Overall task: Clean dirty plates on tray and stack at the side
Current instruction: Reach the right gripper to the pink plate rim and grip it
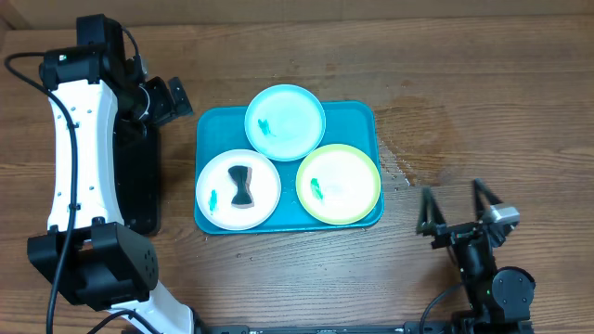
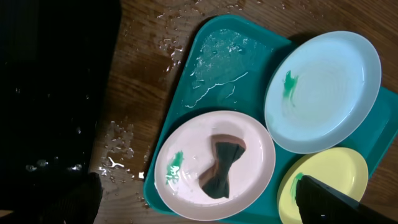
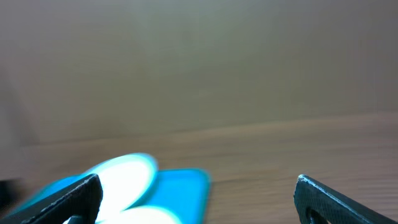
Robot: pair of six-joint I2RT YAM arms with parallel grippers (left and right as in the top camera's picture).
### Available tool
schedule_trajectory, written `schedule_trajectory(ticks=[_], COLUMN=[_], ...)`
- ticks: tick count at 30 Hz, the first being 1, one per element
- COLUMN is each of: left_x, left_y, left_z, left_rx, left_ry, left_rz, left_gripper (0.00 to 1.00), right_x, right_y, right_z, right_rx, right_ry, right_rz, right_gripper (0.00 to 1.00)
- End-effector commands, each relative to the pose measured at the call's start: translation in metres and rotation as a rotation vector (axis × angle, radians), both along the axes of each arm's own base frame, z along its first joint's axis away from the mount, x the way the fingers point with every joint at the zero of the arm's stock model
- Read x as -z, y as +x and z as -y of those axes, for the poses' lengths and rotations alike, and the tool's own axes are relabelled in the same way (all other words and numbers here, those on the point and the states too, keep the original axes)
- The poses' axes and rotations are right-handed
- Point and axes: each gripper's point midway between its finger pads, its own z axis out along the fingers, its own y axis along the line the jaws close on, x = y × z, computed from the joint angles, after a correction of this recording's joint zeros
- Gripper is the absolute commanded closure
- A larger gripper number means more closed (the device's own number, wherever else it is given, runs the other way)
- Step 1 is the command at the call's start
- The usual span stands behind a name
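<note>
Set on turquoise tray [image 1: 357,116] on worktop [image 1: 464,93]: light blue plate [image 1: 285,121] at 12 o'clock, white plate [image 1: 264,176] bearing dark sponge [image 1: 241,186] at 8, yellow-green plate [image 1: 339,184] at 4. Spread apart: left fingers [image 2: 329,202] off tray's 10 o'clock, right fingers [image 1: 428,211] off 4.

A turquoise tray [image 1: 360,115] lies mid-tabletop [image 1: 483,83], carrying three plates that each bear teal smears [image 1: 264,125]: a light blue plate [image 1: 292,116] on the far side, a white plate [image 1: 265,186] near left and a yellow-green plate [image 1: 348,186] near right. A dark bow-shaped sponge [image 1: 241,185] rests on the white plate. A black tray [image 1: 141,186] lies beside the left arm [image 1: 79,148]. The right tool [image 1: 457,209] stands spread, well apart from the turquoise tray.
</note>
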Motion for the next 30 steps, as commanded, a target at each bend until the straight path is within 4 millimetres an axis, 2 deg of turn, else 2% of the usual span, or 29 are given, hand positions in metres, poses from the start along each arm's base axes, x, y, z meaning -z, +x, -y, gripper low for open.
schedule_trajectory(ticks=[1,3,5,7,9,11,13,15,17,19,21,23,25,27,28,30], left_x=[-0.003,-0.003,-0.003,-0.004,-0.004,-0.004,-0.004,-0.004,-0.004,-0.003,-0.003,-0.003,-0.004,-0.005,-0.005,-0.005], left_y=[0.0,0.0,0.0,0.001,0.001,0.001,0.001,0.001,0.0,0.0,0.0,0.0,0.0,0.0,-0.001,-0.002], left_z=[-0.002,-0.002,-0.002,-0.001,-0.001,-0.001,-0.001,-0.001,-0.001,-0.001,-0.001,0.0,0.004,0.009,0.01,0.011], left_rx=[-0.01,-0.01,-0.01,-0.008,-0.017,-0.03,-0.03,-0.03,-0.03,-0.03,-0.03,-0.031,-0.027,-0.021,-0.019,-0.019], left_ry=[0.004,0.004,0.003,-0.004,-0.006,-0.009,-0.009,-0.009,-0.009,-0.009,-0.009,-0.011,-0.036,-0.066,-0.072,-0.074], left_rz=[0.006,0.006,0.006,0.009,0.009,0.006,0.006,0.006,0.005,0.004,0.002,0.002,0.005,0.005,0.003,-0.001], left_gripper=[0.0,0.0,0.0,0.0,0.0,0.0,0.0,0.0,0.0,0.0,0.0,0.0,0.0,0.0,0.0,0.0], right_x=[-0.011,-0.043,-0.096,-0.145,-0.186,-0.219,-0.236,-0.238,-0.226,-0.209,-0.205,-0.208,-0.219,-0.226,-0.222,-0.198], right_y=[-0.023,-0.036,-0.061,-0.094,-0.116,-0.125,-0.115,-0.086,-0.053,-0.034,-0.024,-0.019,-0.006,0.006,0.015,0.038], right_z=[-0.053,-0.061,-0.06,-0.05,-0.033,-0.032,-0.048,-0.047,-0.038,-0.039,-0.055,-0.077,-0.1,-0.123,-0.131,-0.147], right_rx=[-0.364,-0.459,-0.523,-0.522,-0.46,-0.417,-0.403,-0.334,-0.25,-0.258,-0.358,-0.5,-0.664,-0.825,-0.851,-0.797], right_ry=[0.256,0.332,0.338,0.319,0.35,0.277,0.082,0.009,-0.044,-0.104,-0.072,0.016,0.076,0.093,0.081,0.038], right_rz=[-0.048,0.045,0.281,0.536,0.69,0.716,0.598,0.356,0.056,-0.229,-0.439,-0.595,-0.661,-0.673,-0.692,-0.779], right_gripper=[0.0,0.0,0.0,0.0,0.0,0.0,0.0,0.0,0.0,0.0,0.0,0.0,0.01,0.18,0.23,0.23])
